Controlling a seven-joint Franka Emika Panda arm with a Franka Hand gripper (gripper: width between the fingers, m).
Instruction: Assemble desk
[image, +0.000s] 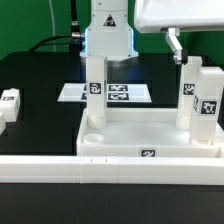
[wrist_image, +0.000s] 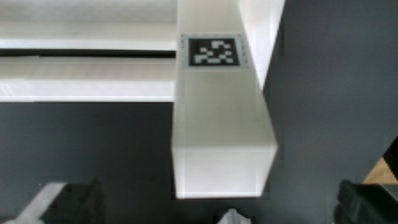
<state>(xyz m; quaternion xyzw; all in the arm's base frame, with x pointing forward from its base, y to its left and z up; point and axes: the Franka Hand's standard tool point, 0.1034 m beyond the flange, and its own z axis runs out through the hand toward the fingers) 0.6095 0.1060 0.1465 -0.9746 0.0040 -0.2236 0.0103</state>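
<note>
Desk top (image: 120, 136) sits at 6 o'clock from the marker board (image: 118, 92). Three legs stand in it: one (image: 93, 98) at its 10 o'clock corner and a pair (image: 190, 92) at 2 and 4 o'clock. The gripper (image: 175, 47) hangs right above that pair, fingers (wrist_image: 68, 203) spread apart, clamping nothing. A fourth leg (image: 9, 103) lies way off at 9 o'clock.
</note>
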